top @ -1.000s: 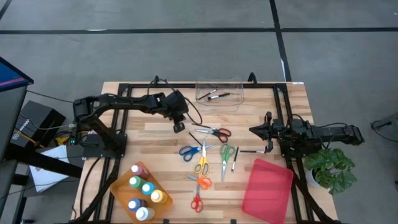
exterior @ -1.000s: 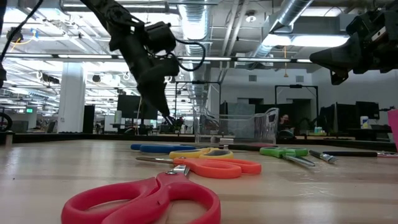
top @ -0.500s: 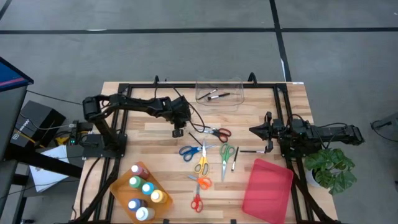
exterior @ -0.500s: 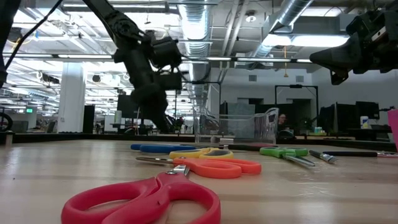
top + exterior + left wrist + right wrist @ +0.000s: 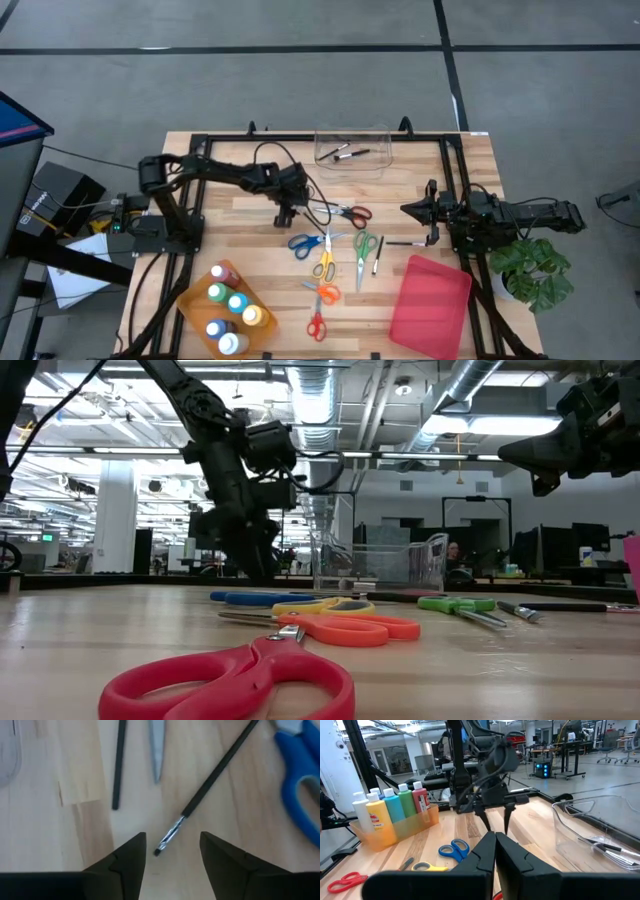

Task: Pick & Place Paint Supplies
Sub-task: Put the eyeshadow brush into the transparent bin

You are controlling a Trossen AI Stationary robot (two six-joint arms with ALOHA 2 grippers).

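You can see a thin dark brush (image 5: 212,775) lying flat on the wooden table (image 5: 240,235), its bristle tip between the two parted fingers (image 5: 125,860) of the left gripper (image 5: 285,213), which is released and holds nothing. Blue scissors (image 5: 300,785) lie just beside the brush. The right gripper (image 5: 408,209) is clenched and empty, waiting above the right side of the table.

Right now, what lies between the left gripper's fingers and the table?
In the left wrist view, the left gripper stands open just above the bristle end of a brush; blue scissors lie beside it.
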